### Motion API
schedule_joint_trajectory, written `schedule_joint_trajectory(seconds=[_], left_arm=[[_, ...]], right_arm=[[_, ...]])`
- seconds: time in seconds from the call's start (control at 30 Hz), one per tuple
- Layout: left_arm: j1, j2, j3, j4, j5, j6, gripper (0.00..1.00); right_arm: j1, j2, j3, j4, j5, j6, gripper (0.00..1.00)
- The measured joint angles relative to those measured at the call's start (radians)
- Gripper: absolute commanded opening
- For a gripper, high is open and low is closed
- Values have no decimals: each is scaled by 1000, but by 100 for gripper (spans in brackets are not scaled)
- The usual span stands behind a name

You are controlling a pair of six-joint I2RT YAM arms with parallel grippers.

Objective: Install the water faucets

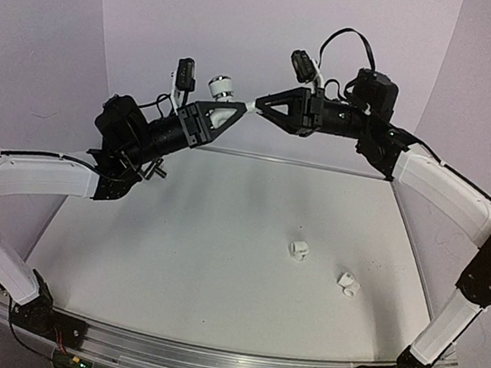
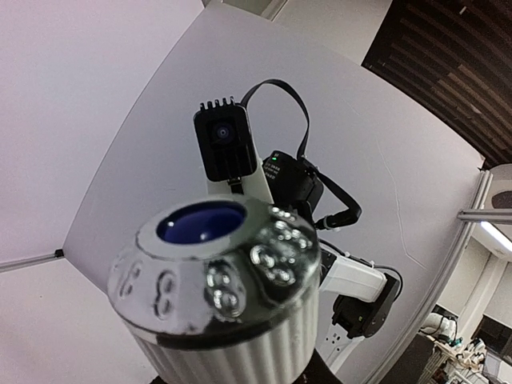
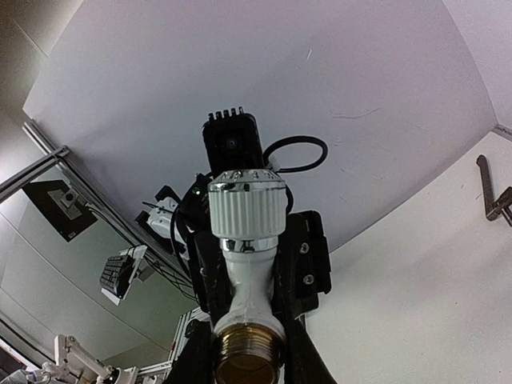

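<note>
A white faucet with a ribbed round knob [image 1: 220, 84] is held up in the air between both arms, above the far part of the table. My left gripper [image 1: 230, 114] is shut on its white body, knob pointing up. In the left wrist view the knob [image 2: 216, 272], with a blue cap and chrome rim, fills the lower middle of the frame and hides my fingers. In the right wrist view the faucet [image 3: 246, 210] shows its brass threaded end [image 3: 248, 358]. My right gripper [image 1: 260, 106] meets it there, fingers [image 3: 308, 364] tight on both sides of the brass end. Two short white fittings [image 1: 299, 248] [image 1: 348, 285] lie on the table.
A dark metal crank-shaped bar [image 1: 158, 170] lies on the table at the far left, under my left arm; it also shows in the right wrist view [image 3: 492, 192]. White walls stand close behind and at both sides. The table [image 1: 216, 262] has a metal rail along its near edge.
</note>
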Motion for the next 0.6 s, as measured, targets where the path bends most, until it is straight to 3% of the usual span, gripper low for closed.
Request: schedule_joint_trajectory(seconds=[0.13, 0.23, 0.37, 0.4, 0.5, 0.6], left_arm=[[0, 4, 0, 16, -2, -6, 11], [0, 5, 0, 14, -3, -12, 2], [0, 0, -5, -15, -6, 10, 0], [0, -9, -13, -35, -11, 19, 0], [0, -49, -42, -113, -31, 48, 0], [0, -98, -62, -209, -56, 76, 0]], right_arm=[[4, -5, -16, 28, 3, -5, 3], [4, -10, -29, 37, 4, -7, 33], [2, -14, -43, 34, 7, -25, 78], [-1, -15, -47, 25, 8, -32, 84], [-29, -21, -50, -27, 11, -103, 98], [-105, -33, -51, -126, 35, -203, 98]])
